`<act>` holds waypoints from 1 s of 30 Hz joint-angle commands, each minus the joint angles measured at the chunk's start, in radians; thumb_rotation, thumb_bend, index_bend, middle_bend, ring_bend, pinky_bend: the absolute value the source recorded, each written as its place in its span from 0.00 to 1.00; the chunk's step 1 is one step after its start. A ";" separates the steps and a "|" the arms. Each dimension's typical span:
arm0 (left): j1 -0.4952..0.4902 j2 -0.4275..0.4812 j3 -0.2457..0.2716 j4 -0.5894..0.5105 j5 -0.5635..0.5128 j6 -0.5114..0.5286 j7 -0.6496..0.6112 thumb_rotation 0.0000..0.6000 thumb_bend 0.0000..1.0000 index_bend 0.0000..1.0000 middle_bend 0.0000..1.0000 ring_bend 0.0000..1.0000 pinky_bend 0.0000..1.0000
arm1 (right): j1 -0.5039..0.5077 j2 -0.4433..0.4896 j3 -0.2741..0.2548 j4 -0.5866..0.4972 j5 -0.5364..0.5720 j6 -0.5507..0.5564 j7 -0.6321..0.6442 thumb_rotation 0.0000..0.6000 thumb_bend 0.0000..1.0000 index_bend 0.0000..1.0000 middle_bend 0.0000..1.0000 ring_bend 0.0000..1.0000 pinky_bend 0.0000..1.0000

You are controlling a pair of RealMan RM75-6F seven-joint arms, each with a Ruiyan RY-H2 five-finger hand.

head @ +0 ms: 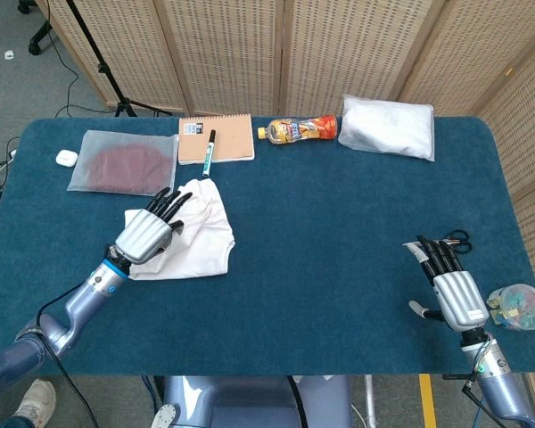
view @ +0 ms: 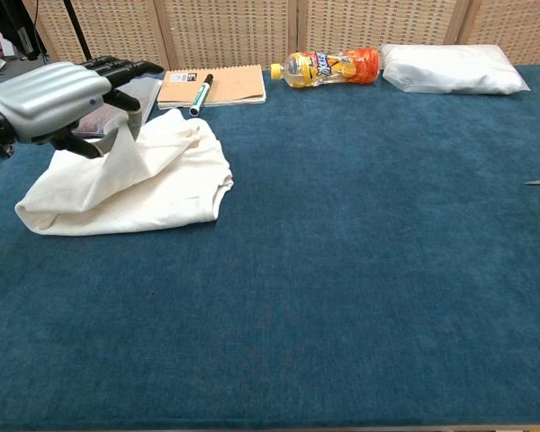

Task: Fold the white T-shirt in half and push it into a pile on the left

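Napped blue tablecloth (head: 339, 214); left hand (head: 147, 234) pinches up the rumpled white T-shirt (view: 153, 180) fold

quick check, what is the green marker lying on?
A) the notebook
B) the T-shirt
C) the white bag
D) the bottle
A: in the head view the marker lies across the lower edge of the tan notebook, its tip on the table short of the T-shirt; the bottle and white bag lie further right.
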 commanded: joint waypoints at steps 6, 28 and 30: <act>-0.042 -0.066 0.069 0.053 0.094 0.016 0.120 1.00 0.55 0.72 0.00 0.00 0.00 | -0.001 0.003 -0.001 -0.003 0.001 0.000 0.000 1.00 0.00 0.00 0.00 0.00 0.00; -0.023 -0.190 -0.065 0.146 -0.020 0.215 -0.141 1.00 0.00 0.00 0.00 0.00 0.00 | 0.001 0.004 -0.005 -0.006 0.003 -0.015 -0.006 1.00 0.00 0.00 0.00 0.00 0.00; -0.018 -0.172 -0.085 0.116 -0.054 0.190 -0.134 1.00 0.00 0.00 0.00 0.00 0.00 | 0.001 0.005 -0.005 -0.007 0.002 -0.014 -0.007 1.00 0.00 0.00 0.00 0.00 0.00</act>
